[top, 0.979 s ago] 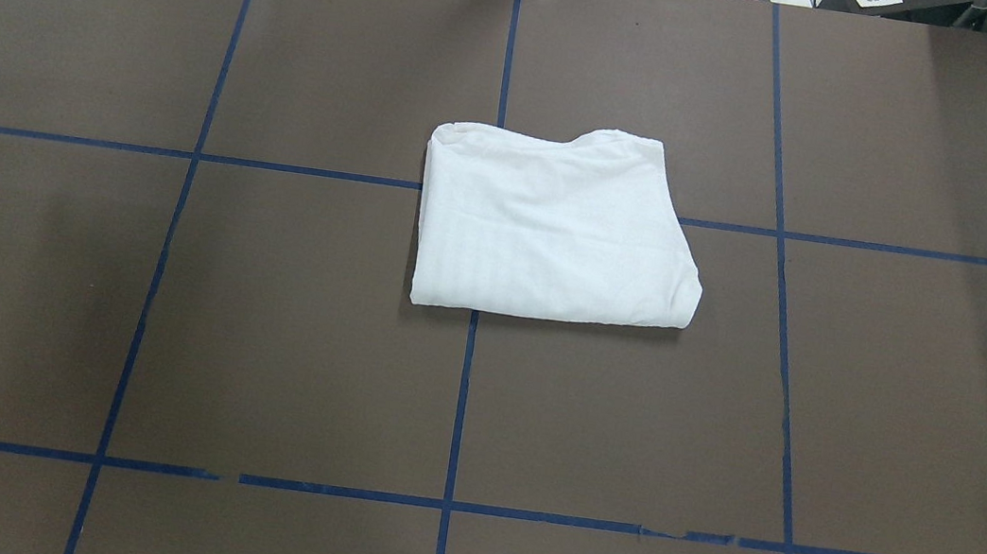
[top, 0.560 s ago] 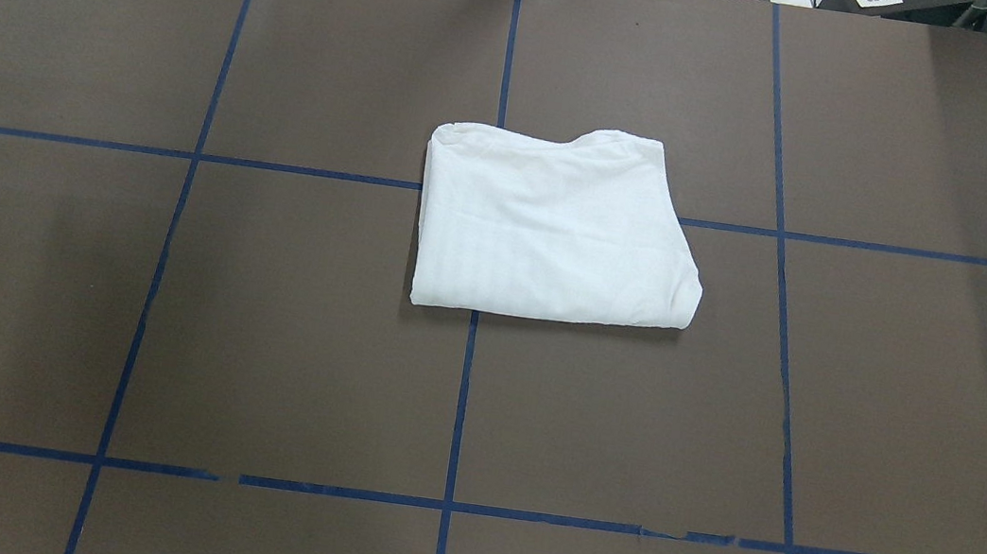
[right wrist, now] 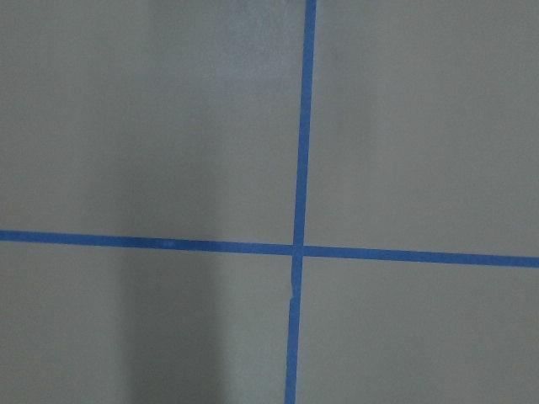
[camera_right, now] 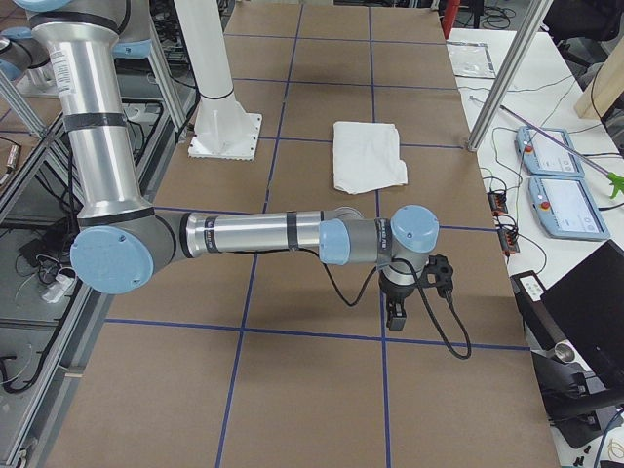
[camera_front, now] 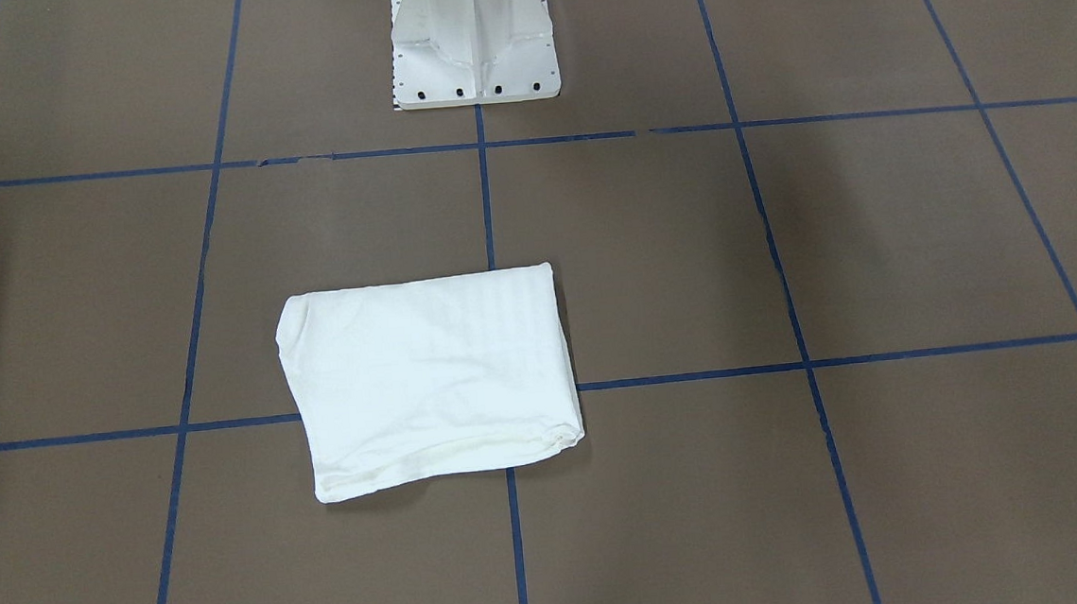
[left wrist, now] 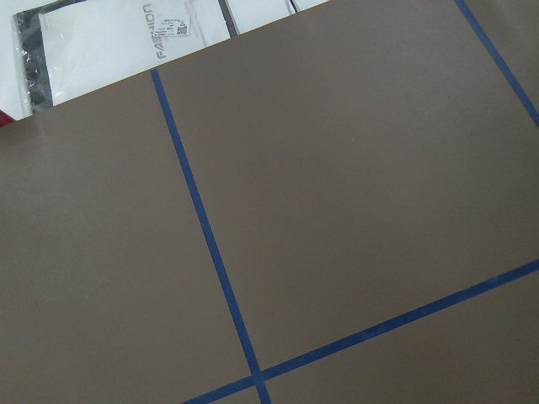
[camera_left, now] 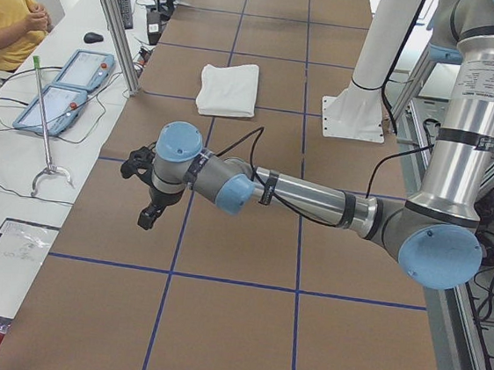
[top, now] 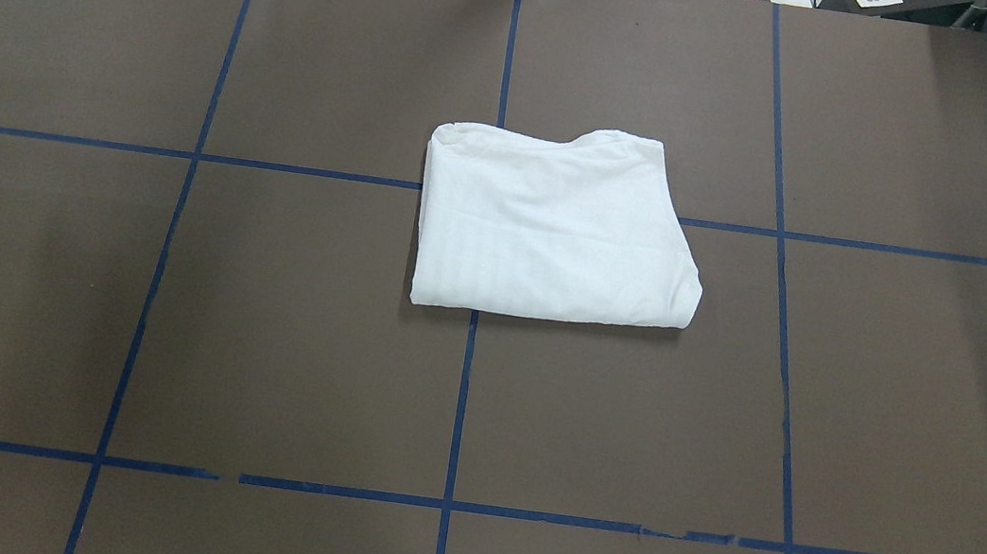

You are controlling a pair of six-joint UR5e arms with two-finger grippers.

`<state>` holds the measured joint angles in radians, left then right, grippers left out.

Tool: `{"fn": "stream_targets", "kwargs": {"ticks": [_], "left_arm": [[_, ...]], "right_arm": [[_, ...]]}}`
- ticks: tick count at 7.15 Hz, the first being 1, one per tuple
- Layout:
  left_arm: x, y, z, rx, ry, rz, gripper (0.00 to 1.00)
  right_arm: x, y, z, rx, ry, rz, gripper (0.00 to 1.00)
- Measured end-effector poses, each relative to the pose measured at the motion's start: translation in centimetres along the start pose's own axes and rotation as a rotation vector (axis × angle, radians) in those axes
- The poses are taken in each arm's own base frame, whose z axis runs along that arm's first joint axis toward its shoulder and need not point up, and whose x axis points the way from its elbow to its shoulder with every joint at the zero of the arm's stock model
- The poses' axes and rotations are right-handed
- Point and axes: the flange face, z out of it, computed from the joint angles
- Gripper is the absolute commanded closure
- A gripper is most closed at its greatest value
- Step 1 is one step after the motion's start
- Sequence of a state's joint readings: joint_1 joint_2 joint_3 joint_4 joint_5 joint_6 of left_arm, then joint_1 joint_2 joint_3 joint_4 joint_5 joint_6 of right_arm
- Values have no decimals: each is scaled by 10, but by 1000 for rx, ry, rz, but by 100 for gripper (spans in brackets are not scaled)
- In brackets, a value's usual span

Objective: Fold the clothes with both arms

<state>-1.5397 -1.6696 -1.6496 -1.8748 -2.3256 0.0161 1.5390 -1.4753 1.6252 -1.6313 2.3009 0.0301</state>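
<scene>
The white shirt [top: 557,228] lies folded into a compact rectangle at the middle of the brown table, across the blue centre tape line. It also shows in the front view [camera_front: 430,376] and in both side views [camera_left: 228,88] [camera_right: 368,156]. No text or label shows on it. My left gripper [camera_left: 146,219] hangs over bare table far from the shirt, towards the table's left end. My right gripper [camera_right: 395,317] hangs over bare table towards the right end. Both show only in the side views, so I cannot tell whether they are open or shut. Neither touches the shirt.
The white metal pedestal [camera_front: 473,37] stands at the robot's edge of the table. Blue tape lines [top: 460,406] grid the surface. Two teach pendants [camera_left: 67,87] and a person [camera_left: 9,14] are beside the far edge. A plastic bag [left wrist: 109,29] lies past the table's far edge, towards the left.
</scene>
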Motion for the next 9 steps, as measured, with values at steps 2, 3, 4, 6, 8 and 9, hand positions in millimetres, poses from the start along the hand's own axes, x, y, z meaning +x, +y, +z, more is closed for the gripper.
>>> {"fn": "stream_targets", "kwargs": {"ticks": [2,3,4,6,8,9], "left_arm": [[7,11,-5,-6,2,-25,0],[5,17,-2,-15,4,-38,0],[2,24,3,-25,6,-50,0],[-2,30,7,-30,5,-57,0],[-3,31,10,-35,6,-61,0],[-4,32,11,-40,7,-63,0]], "right_arm": [[-27,14,11,-33,9,-45,0],[-36,15,17,-45,8,-60,0],[-40,15,20,-54,7,-67,0],[-45,17,22,-69,2,-66,0],[-49,17,20,-67,-5,-68,0],[-50,15,20,-66,-7,-69,0]]}}
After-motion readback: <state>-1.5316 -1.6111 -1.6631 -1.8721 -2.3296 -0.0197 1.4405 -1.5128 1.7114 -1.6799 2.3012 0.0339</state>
